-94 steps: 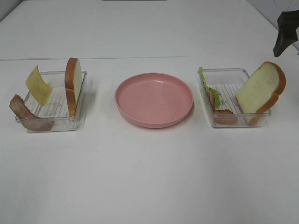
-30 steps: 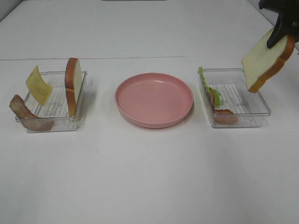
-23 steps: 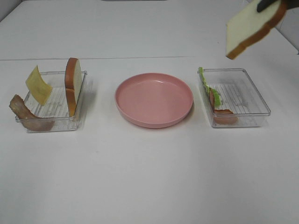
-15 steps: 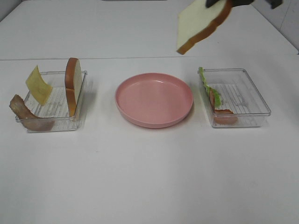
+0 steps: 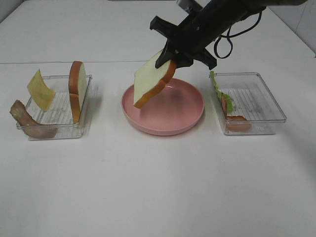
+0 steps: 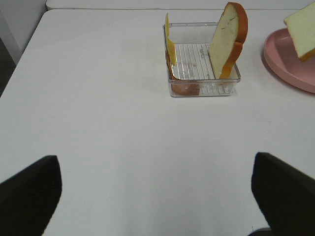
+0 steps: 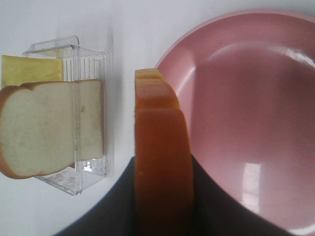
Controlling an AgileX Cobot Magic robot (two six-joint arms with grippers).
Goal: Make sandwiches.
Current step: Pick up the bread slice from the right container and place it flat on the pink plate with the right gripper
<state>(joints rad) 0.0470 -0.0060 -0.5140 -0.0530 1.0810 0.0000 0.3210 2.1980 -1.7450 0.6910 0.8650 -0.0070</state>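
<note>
While your right gripper (image 5: 170, 58) clamps the white, orange-crusted toy bread slice (image 5: 149, 85), that slice hangs tilted below it over the round pink plate (image 5: 163, 129); your left gripper (image 6: 157, 196) stands with jaws wide apart.

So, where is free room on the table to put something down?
The wide table front, before the left tray, plate and right tray, is bare. The gaps beside the plate are narrow. Crowded: above the plate, where the right claw holds a bread slice.
</note>
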